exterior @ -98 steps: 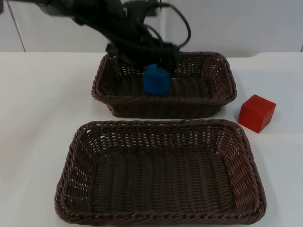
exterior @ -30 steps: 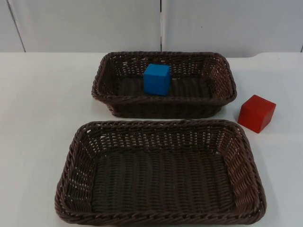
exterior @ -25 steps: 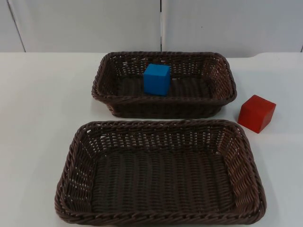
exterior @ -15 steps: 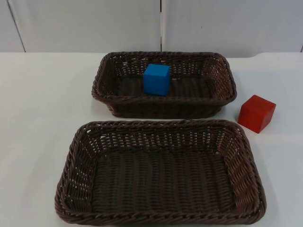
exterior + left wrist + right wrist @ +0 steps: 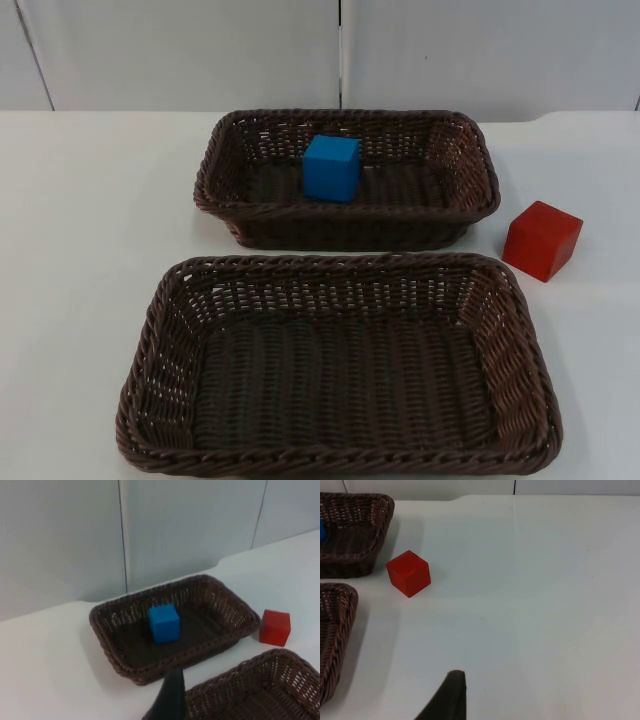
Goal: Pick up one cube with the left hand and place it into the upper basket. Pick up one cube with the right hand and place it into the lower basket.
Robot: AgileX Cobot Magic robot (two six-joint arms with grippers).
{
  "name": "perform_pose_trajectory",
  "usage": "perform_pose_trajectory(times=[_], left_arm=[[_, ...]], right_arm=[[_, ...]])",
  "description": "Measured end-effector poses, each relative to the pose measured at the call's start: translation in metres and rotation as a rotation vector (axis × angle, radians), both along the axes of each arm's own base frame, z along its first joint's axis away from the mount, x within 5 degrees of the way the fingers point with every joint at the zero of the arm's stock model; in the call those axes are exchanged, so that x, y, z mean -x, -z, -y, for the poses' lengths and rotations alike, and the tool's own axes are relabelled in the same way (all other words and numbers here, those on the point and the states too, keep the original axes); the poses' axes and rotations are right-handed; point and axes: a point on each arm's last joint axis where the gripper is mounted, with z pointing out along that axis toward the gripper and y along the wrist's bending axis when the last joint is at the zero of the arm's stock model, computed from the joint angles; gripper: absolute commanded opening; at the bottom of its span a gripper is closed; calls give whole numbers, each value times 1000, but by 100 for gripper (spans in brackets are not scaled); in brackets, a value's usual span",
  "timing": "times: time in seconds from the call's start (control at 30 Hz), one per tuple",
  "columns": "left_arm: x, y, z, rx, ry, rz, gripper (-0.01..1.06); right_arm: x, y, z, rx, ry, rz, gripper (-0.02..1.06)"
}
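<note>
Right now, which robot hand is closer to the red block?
Probably the right gripper: the red block lies on bare table just ahead. The left gripper views it from beyond the upper basket.

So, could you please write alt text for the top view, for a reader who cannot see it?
Two brown wicker baskets sit on a white table: the upper basket holds a blue cube, and the lower basket holds nothing. A red cube rests on the table to the right of the upper basket.
</note>
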Motion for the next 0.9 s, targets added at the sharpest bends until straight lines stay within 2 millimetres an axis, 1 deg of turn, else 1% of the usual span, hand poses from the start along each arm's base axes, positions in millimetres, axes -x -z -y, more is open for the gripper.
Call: perform_pose_trajectory(times=[0.17,0.9], left_arm=[[4,-2,-2,-6,-2,22,77],[3,-1,-4,-55,-9,36,77]], right_arm=[[0,0,0,0,0,0,105],[0,0,0,0,0,0,105]])
